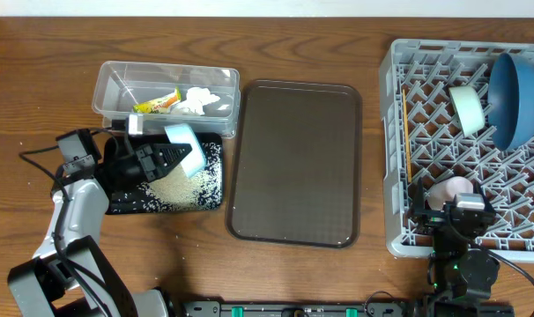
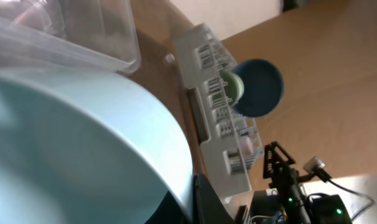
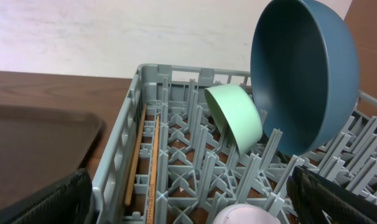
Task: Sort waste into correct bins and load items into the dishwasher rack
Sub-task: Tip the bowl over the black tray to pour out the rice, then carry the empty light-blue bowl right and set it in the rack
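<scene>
The left claw [image 1: 175,158] is clamped on the white bowl [image 1: 194,156], which is tipped on its side over the black tub [image 1: 126,204] where the rice [image 1: 192,182] lies heaped. The dishwasher rack [image 1: 399,132] lies well off to that claw's right, across the brown tray [image 1: 293,167] on the desk [image 1: 38,70]. The right claw [image 3: 188,202], spread wide above the pink cup [image 3: 244,214], is much nearer the rack.

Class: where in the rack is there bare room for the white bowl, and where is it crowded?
Free: the rack middle, between the mint bowl and the pink cup. Crowded: the far corner, holding mint and blue bowl; chopsticks line the left wall.
</scene>
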